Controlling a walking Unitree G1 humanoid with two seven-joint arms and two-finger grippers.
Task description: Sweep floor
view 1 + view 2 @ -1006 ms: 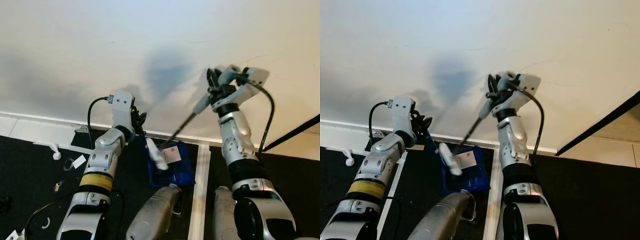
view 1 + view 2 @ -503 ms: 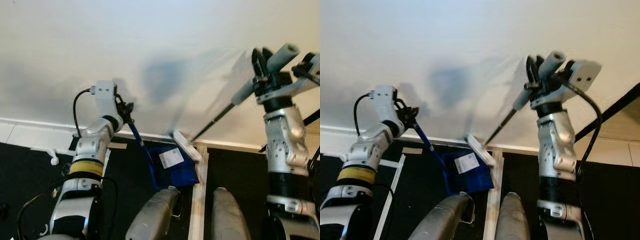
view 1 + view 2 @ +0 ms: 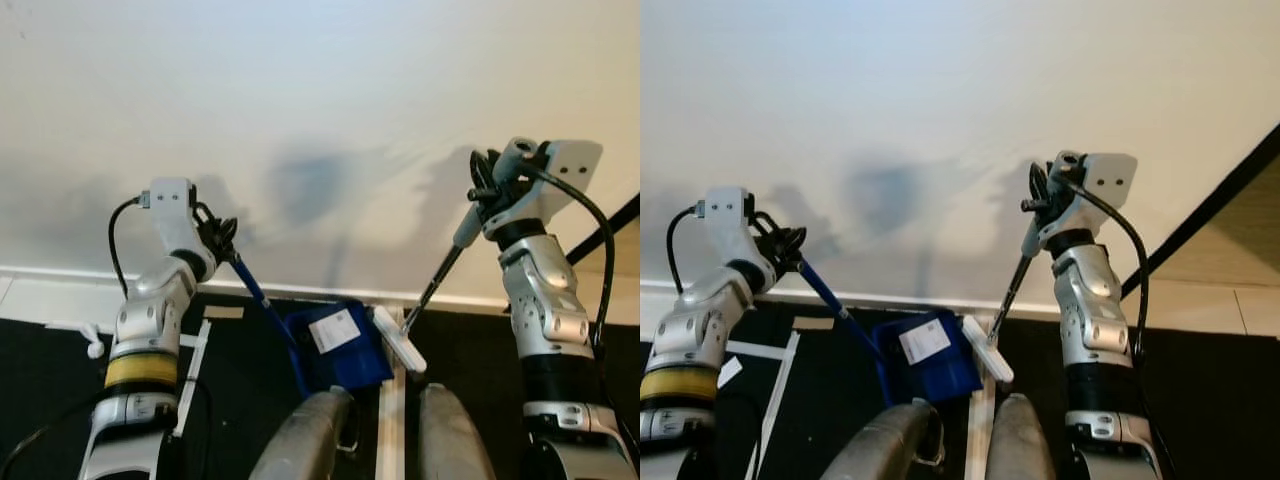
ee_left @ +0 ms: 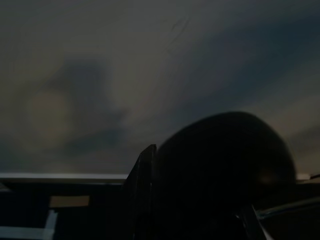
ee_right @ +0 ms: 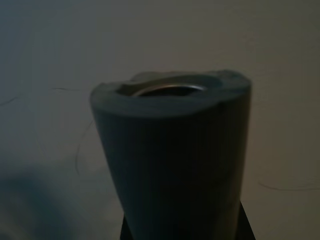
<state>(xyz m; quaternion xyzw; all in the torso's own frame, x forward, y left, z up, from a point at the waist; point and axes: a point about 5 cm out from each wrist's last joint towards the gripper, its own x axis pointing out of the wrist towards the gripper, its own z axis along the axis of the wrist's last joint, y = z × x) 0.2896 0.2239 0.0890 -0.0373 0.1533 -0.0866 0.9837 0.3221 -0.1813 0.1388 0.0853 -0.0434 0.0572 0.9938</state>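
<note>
Mid-sweep, by the look of it. Left gripper [image 3: 222,240] clenched on the blue handle of the dustpan [image 3: 335,347], holding the pan tilted on the dark floor [image 3: 50,350] close to the white baseboard [image 3: 60,275]. Right gripper [image 3: 487,190] clenched on the grey grip of the broom [image 3: 432,285], raised high in front of the wall; white brush head [image 3: 399,340] resting just beside the pan's right edge, on a white strip [image 3: 389,420] of the floor. Inside the pan, a white label; no debris to be made out. Small white scraps [image 3: 90,345] lying well apart on the left, not yet gathered. Sweeping judged unfinished, with those scraps left to collect.
</note>
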